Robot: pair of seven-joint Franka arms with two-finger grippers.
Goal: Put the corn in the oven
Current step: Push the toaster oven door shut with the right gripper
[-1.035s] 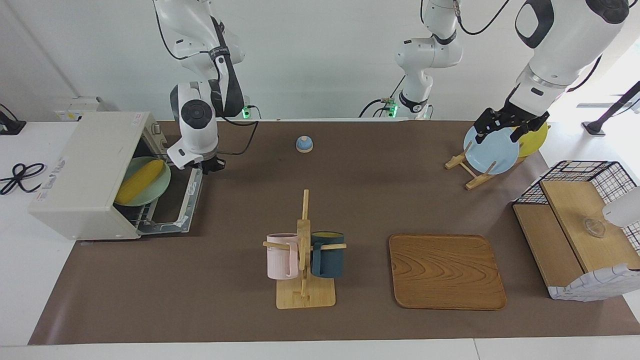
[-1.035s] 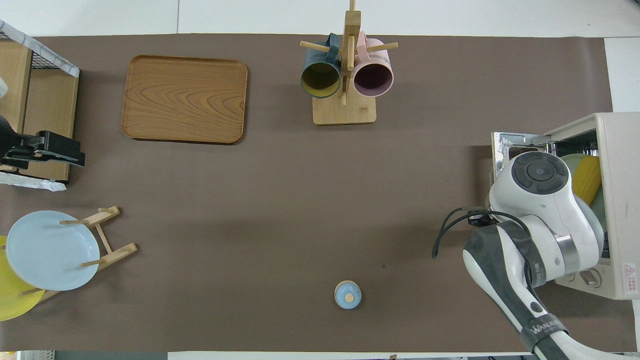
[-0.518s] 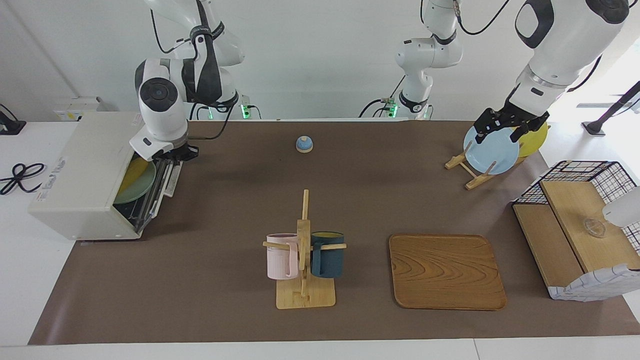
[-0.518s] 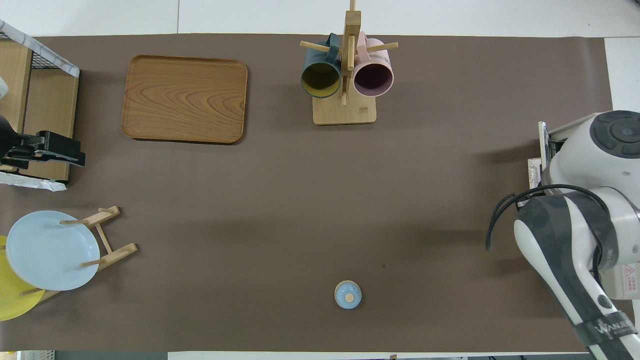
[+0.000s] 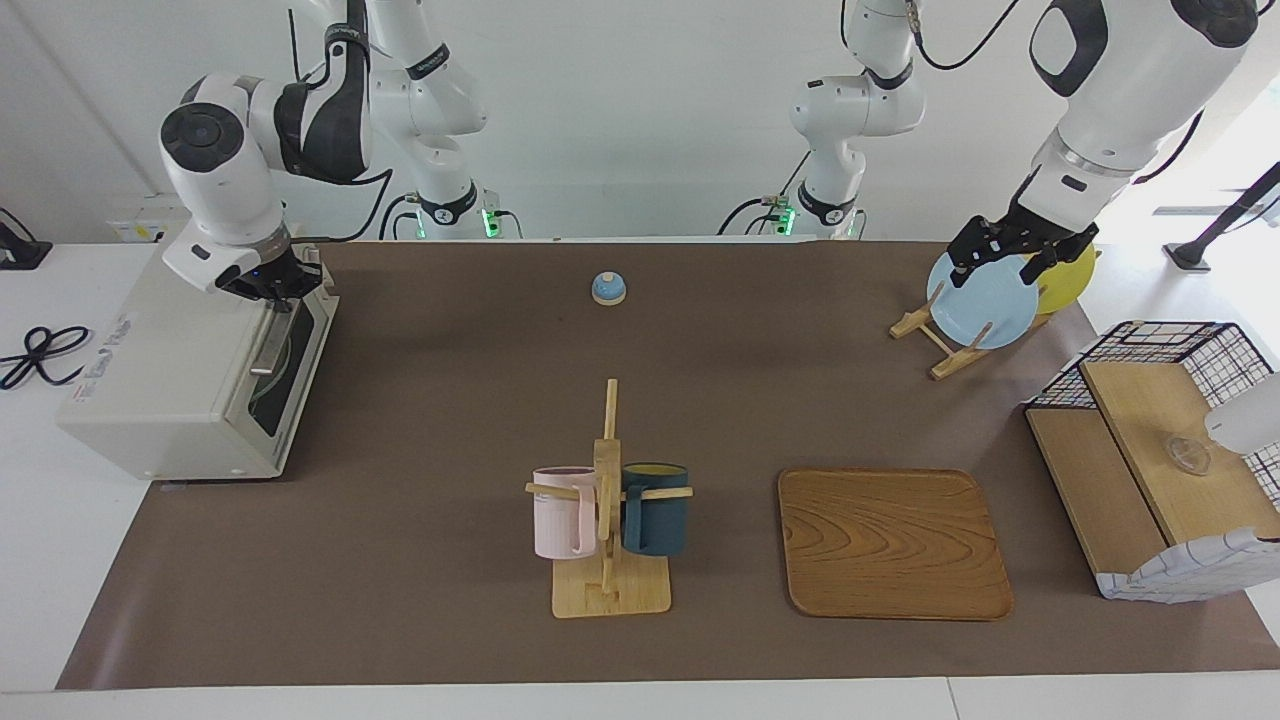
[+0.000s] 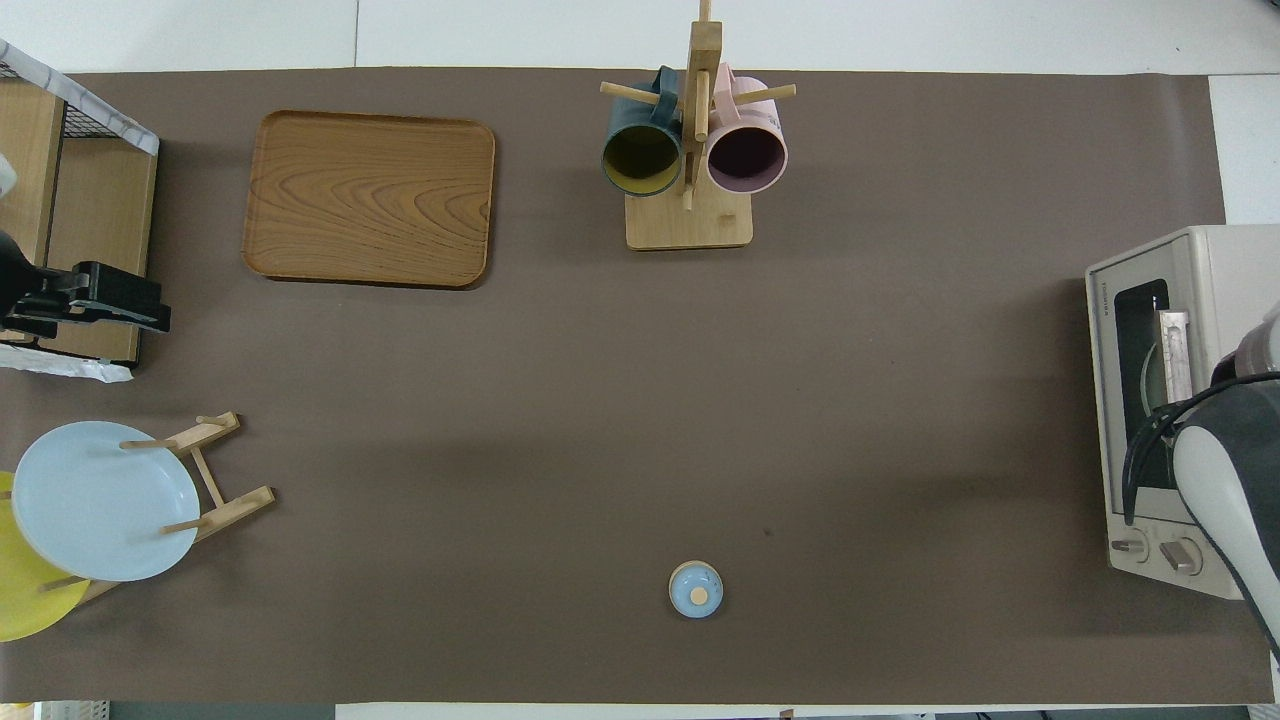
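My right tool (image 5: 272, 285), clenched empty, sits at the oven (image 5: 190, 355) door's top edge, door shut. My left tool (image 5: 1010, 252), released, waits beside the plate rack (image 5: 940, 335).

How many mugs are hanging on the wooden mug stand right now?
2. A pink mug hangs on the stand toward the right arm's end of the table, and a dark blue mug hangs toward the left arm's end. None looks hidden.

Both arms are glossy white with rounded shells, dark grey joint caps and sleeves (one bears pale lettering), black cables, black gripper hardware.
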